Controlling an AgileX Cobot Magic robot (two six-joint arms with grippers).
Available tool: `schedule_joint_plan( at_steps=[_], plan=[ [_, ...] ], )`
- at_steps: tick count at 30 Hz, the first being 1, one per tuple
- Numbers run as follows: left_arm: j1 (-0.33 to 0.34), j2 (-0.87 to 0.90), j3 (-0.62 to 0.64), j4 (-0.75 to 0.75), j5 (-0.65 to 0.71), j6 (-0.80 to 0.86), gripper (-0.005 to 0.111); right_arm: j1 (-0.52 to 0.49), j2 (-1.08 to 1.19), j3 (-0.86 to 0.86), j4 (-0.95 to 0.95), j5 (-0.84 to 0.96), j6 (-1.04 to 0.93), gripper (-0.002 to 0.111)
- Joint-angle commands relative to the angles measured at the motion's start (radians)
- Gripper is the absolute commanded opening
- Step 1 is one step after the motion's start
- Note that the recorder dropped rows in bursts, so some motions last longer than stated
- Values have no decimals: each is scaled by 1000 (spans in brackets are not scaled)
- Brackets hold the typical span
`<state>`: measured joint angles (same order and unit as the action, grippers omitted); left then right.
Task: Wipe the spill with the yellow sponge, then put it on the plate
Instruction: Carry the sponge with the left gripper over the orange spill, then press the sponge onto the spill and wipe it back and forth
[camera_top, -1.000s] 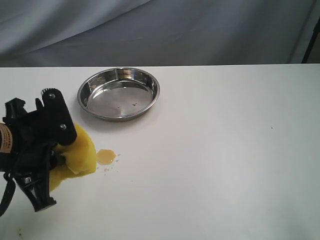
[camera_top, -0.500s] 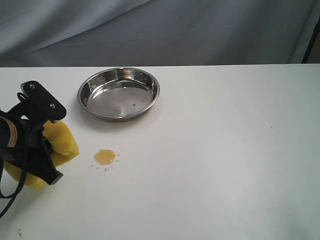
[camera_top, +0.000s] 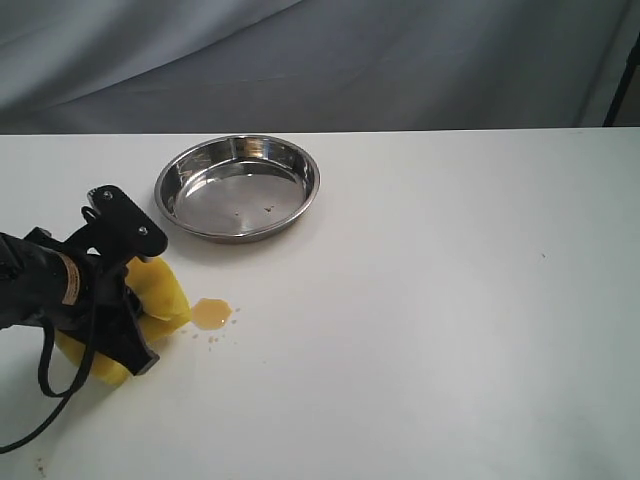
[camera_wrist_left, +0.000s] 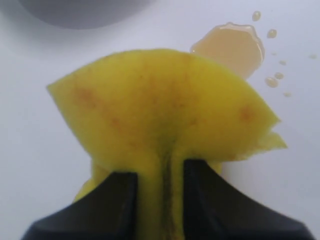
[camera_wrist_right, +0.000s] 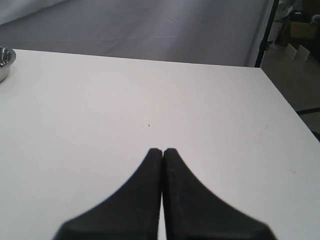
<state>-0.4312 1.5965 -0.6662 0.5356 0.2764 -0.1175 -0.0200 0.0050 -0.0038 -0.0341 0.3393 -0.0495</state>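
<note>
- While the left gripper (camera_wrist_left: 161, 192) is clenched on the yellow sponge (camera_wrist_left: 165, 110), its two dark fingers pinch the foam into a deep crease. The block fans out past them in a wide curved lobe.
- That lobe's broad edge runs crosswise to the fingers, so the widest face of the sponge leads towards the liquid.
- Just past the leading edge lies the spill (camera_wrist_left: 231, 47), off to one side of the gripper's centre line rather than dead ahead. The coming sweep, as I judge it, needs a slight sideways shift as well as a push forward.
- In the left wrist view the foam seems to meet the puddle's near rim. In the exterior view the two sit just beside each other, and I cannot tell whether they touch.
- The wrist view shows most clearly the small droplets (camera_wrist_left: 272, 81) strung along the puddle's far side, and the brownish flecks on the foam.
- Only the exterior view shows the whole layout: sponge low on the white table (camera_top: 430, 340), the puddle on the side away from the arm, and the steel plate (camera_top: 237, 237) farther back, apart from both.
- Well off to the other side, the right gripper (camera_wrist_right: 163, 152) has its jaws pressed together on nothing. Its camera catches only a sliver of the plate, so the left arm is much the nearer one.
</note>
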Motion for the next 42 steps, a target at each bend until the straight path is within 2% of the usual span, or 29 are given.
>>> schedule_joint_plan(
  at_steps=[1, 10, 16, 18, 25, 31, 34, 37, 42],
  plan=[
    [1, 0, -27, 4, -12, -12, 1, 1, -5, 4, -7, -4, 5, 0],
    [1, 4, -96, 4, -25, -91, 1, 1, -5, 4, -7, -4, 5, 0],
    [1, 133, -155, -31, -30, -91, 1, 1, -5, 4, -7, -4, 5, 0],
    [1, 193, -186, -52, -8, -91, 1, 1, -5, 4, -7, -4, 5, 0],
    [1, 360, -320, -53, 202, -87, 1, 1, -5, 4, -7, -4, 5, 0],
    [1, 384, -353, -74, 216, -83, 0, 1, -5, 4, -7, -4, 5, 0],
    [1, 384, -353, -154, 216, -26, 0, 1, -5, 4, -7, -4, 5, 0],
    [1, 384, -353, -330, 216, 168, 0, 1, -5, 4, -7, -4, 5, 0],
    [1, 384, -353, -721, 221, 553, 0, 1, -5, 4, -7, -4, 5, 0]
  ],
)
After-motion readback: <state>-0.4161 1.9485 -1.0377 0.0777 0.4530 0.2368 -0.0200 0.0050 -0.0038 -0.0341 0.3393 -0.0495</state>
